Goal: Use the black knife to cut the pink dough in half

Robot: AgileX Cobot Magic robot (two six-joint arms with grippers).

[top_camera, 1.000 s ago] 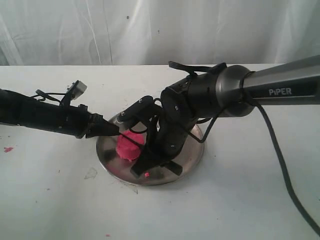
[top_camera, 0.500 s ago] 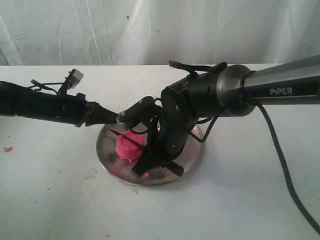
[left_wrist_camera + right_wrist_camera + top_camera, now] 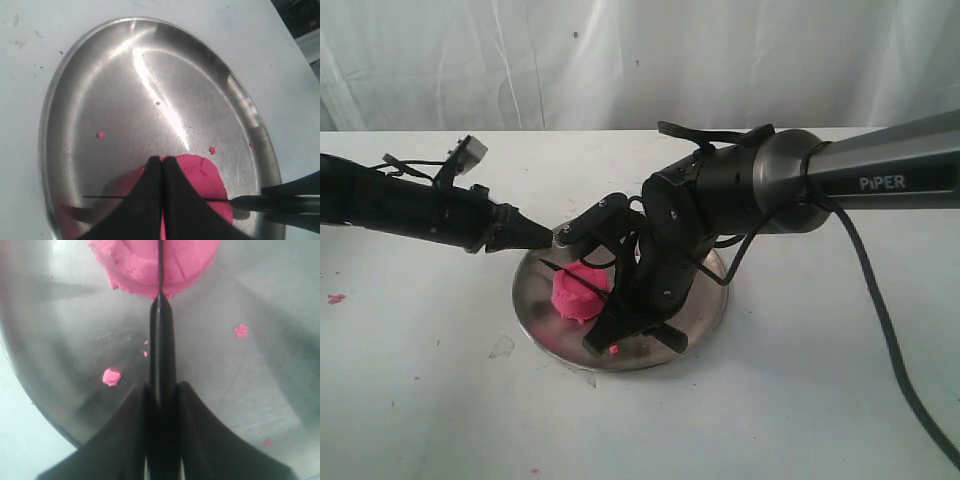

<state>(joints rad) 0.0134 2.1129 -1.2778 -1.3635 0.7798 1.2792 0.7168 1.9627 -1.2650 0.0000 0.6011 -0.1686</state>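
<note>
The pink dough is one squat lump on the left part of the round steel plate. My right gripper hangs over the plate, shut on the handle of the black knife. The thin blade lies edge-on across the top of the dough. My left gripper is shut and empty, above the plate's left rim and clear of the dough. In the left wrist view its fingertips hide part of the dough, and the blade crosses behind them.
Small pink crumbs lie on the plate, one near its front edge. A pink smear marks the white table at far left. The thick right arm crosses above the table from the right.
My left gripper has risen from beside the dough and drawn slightly back to the left. The right gripper and knife have hardly moved.
</note>
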